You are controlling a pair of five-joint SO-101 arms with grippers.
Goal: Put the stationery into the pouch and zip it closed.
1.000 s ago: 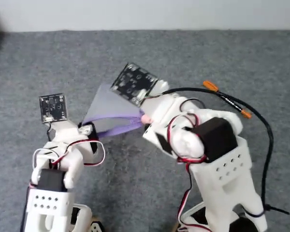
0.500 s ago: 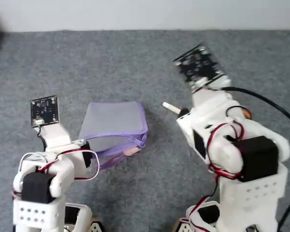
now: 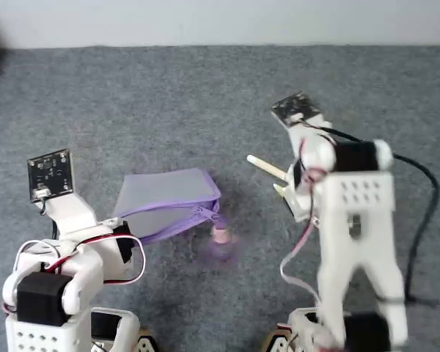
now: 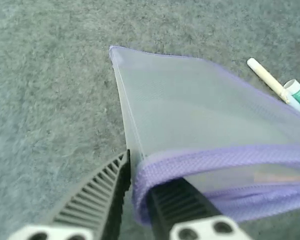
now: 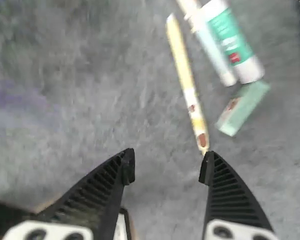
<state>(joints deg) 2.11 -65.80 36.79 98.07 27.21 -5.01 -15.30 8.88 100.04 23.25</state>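
The translucent pouch [image 3: 169, 199] with a purple zip band lies on the grey carpet, its mouth partly open. My left gripper [image 4: 137, 175] is shut on the pouch's [image 4: 200, 110] zip-band corner, seen from above at the pouch's left end [image 3: 126, 229]. A small pink thing [image 3: 220, 235] sits at the far end of the zip; whether it is inside I cannot tell. My right gripper [image 5: 167, 167] hangs open well above the carpet, by the tip of a cream pen [image 5: 185, 85]. That pen [image 3: 268, 167] lies right of the pouch.
Beside the pen lie a white-and-green glue stick [image 5: 227, 42] and a small green block [image 5: 240, 107]. The right arm [image 3: 352, 198] stands tall over them, and a black cable [image 3: 418, 213] runs along its right side. Bare carpet stretches behind the pouch.
The right arm pulled away from the pouch's mouth and swung right over the pen. The left arm drew back, and the pouch now lies flatter with the pink thing at its zip end.
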